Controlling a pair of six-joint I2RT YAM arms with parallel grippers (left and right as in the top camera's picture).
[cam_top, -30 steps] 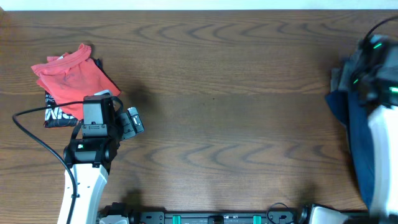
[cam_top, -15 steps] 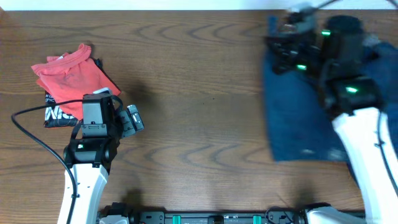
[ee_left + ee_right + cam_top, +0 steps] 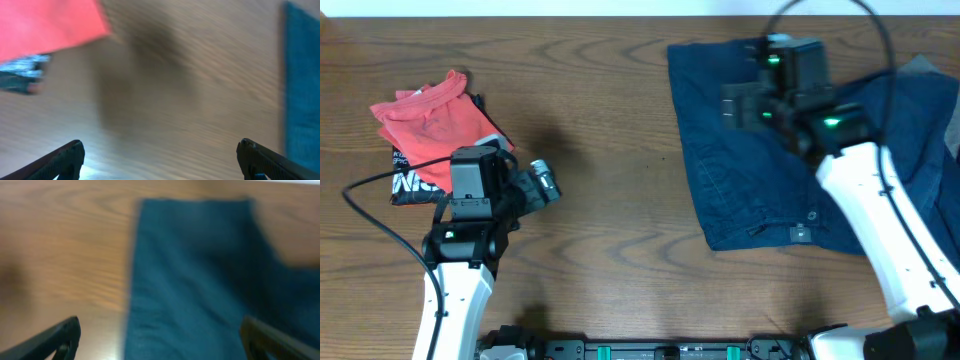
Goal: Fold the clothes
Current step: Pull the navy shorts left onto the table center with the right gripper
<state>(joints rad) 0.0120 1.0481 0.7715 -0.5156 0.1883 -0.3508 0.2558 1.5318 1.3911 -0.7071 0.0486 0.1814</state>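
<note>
Observed a dark blue denim garment (image 3: pixel 760 180) spread mostly flat on the right part of the brown wooden table (image 3: pixel 610 110); noted its left edge near the table's middle, its far edge close to the table's back edge, and a small pale fitting close to its near edge; right side partly covered by the right arm and running out of the overhead view.

Located the right gripper (image 3: pixel 738 104) above the garment's far left portion; in the right wrist view, found its fingertips (image 3: pixel 62 337) set wide apart at the lower corners, blue cloth lying below and between them, nothing clamped; view blurred, so contact with the cloth cannot be told.

Located the left gripper (image 3: pixel 542 184) over bare wood at the left, well apart from the denim; in the left wrist view, found its fingertips (image 3: pixel 67 155) likewise spread wide, holding nothing.

Recorded a folded coral-red fabric top (image 3: pixel 432 122) at the far left of the table, just beside the left arm; recorded beneath it a black garment with white lettering (image 3: pixel 412 184), protruding at the near side and at the right.
</note>
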